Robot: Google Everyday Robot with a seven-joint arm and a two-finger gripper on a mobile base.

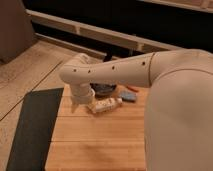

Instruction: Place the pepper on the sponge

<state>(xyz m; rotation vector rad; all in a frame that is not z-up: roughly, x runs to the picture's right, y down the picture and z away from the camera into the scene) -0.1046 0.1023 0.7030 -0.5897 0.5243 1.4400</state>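
The pepper (132, 88) is a slim red-orange sliver lying on the wooden table (95, 140), just behind the sponge. The sponge (129, 96) is a small blue-grey block at the table's far right, in full view. My gripper (76, 104) hangs from the wrist near the table's far left edge, left of both things and apart from them. My white arm (115, 70) reaches across the far side of the table and hides part of what lies behind it.
A pale-labelled bottle (105, 105) lies on its side just right of the gripper. A round dark bowl (104, 90) sits behind it, half under the arm. A dark mat (30, 125) lies on the floor left of the table.
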